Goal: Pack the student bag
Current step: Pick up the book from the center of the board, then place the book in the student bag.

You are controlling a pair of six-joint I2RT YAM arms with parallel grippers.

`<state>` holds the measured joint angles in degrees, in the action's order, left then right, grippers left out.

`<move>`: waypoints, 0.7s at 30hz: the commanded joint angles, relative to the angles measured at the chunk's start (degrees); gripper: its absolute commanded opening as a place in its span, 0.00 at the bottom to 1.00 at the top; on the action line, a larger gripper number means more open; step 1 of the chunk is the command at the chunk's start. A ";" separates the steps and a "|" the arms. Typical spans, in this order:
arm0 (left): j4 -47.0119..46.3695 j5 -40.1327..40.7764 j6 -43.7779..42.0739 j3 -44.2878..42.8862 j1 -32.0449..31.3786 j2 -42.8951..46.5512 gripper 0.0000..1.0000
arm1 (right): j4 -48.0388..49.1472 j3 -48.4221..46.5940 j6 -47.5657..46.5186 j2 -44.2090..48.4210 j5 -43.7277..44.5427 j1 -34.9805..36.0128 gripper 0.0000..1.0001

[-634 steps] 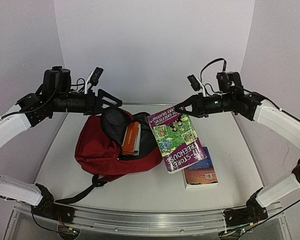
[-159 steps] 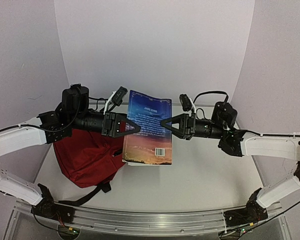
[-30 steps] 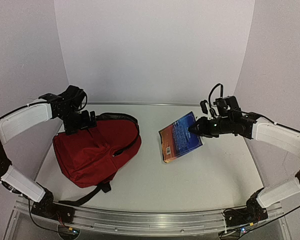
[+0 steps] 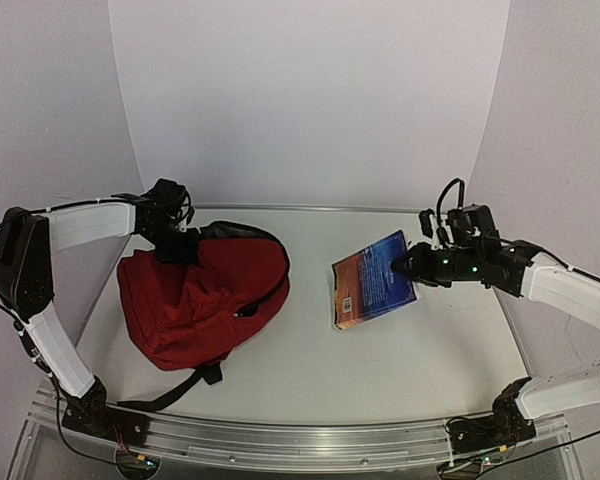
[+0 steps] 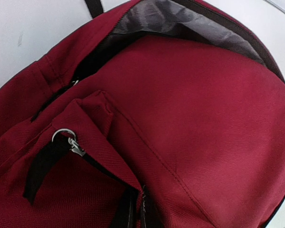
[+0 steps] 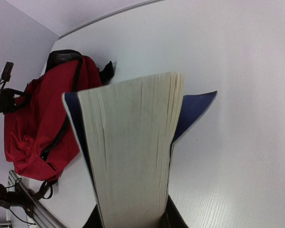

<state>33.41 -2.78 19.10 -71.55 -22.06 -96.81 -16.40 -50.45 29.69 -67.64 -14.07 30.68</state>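
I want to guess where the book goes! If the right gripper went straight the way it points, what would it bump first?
Likely the table top; the right gripper, holding the book, points down and left toward it, though height is unclear.

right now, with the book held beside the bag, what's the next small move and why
Probably lift the left gripper a little, pulling up the student bag fabric it pinches. The mouth shows only a narrow strip of grey lining, likely too tight for the book held in the right gripper.
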 commanded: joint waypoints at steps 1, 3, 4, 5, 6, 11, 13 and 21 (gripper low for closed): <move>-5.19 -18.33 -13.09 -0.13 -2.57 -3.84 0.00 | 9.92 -0.70 2.76 4.80 0.99 0.12 0.00; -4.93 -20.87 -16.29 -1.41 -3.98 -4.53 0.00 | 9.90 -0.29 3.40 5.58 1.88 0.14 0.00; -4.84 -22.13 -17.84 -1.98 -4.80 -4.87 0.00 | 9.90 -0.08 3.80 6.03 2.51 0.15 0.00; -4.57 -22.39 -19.65 -2.81 -6.07 -5.26 0.00 | 9.89 0.06 4.13 6.36 3.07 0.15 0.00; -4.18 -22.24 -22.00 -3.65 -7.25 -5.68 0.00 | 9.86 0.18 4.48 6.83 3.68 0.11 0.00; -2.66 -18.87 -26.44 -7.69 -13.08 -8.31 0.00 | 8.48 0.24 6.22 9.30 9.48 0.15 0.00; -3.54 -17.00 -25.20 -7.90 -13.10 -8.33 0.01 | 7.15 -0.07 6.46 10.30 13.08 0.14 0.00; -7.22 -6.56 -17.01 -7.57 -15.99 -0.75 0.61 | 3.19 -1.76 5.50 12.46 20.98 0.09 0.00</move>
<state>26.78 -17.41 -1.16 -78.39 -36.39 -103.14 -20.43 -47.97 34.63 -58.17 1.21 30.68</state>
